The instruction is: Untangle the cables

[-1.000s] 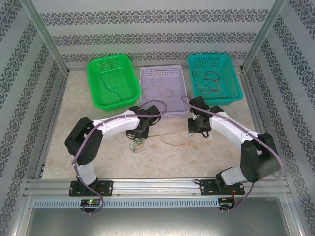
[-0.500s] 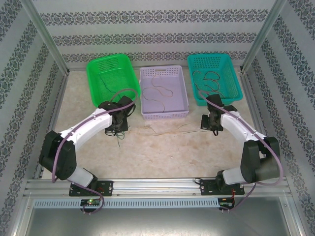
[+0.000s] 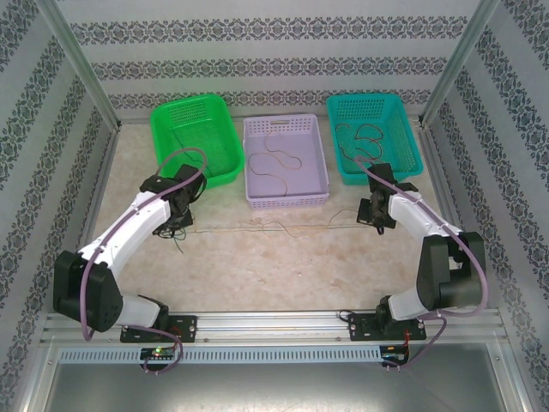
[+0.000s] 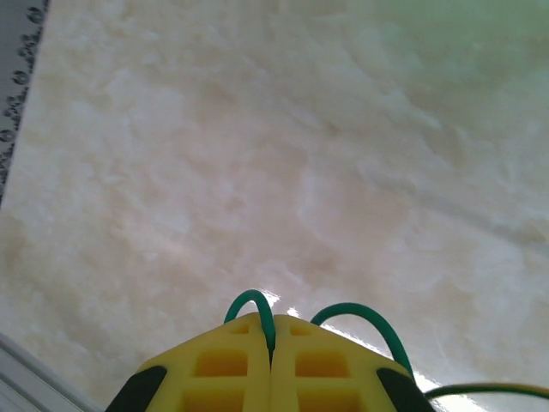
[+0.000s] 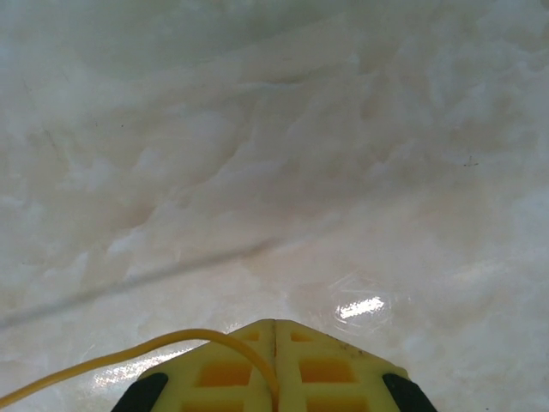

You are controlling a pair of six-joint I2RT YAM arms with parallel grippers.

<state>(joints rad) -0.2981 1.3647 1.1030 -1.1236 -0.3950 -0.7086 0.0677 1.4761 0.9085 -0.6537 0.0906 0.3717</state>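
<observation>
Across the pale marbled table (image 3: 283, 275) I have my left gripper (image 4: 271, 333) pinched on a green cable (image 4: 353, 306), and a yellow cable (image 5: 171, 335) runs taut left-to-right from beside it to my right gripper (image 5: 274, 330), which is clamped on its end, so I judge any further pull goes along that line.

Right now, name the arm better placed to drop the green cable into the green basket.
Left. Its jaws are shut on the green cable, right beside the green basket; the right arm's jaws pinch a yellow cable near the teal basket.
</observation>
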